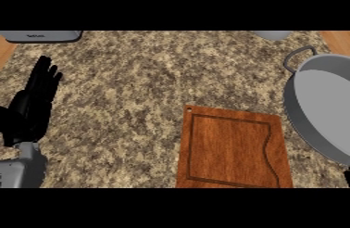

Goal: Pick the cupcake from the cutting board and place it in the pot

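Your left hand rests at the worktop's left edge, fingers straight and released. You see no cupcake; the cutting board lies bare beside the pot, well apart from that hand.

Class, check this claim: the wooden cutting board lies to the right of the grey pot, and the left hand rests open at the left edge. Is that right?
Not quite. The head view shows the cutting board left of the pot. The left hand does rest open at the left edge.
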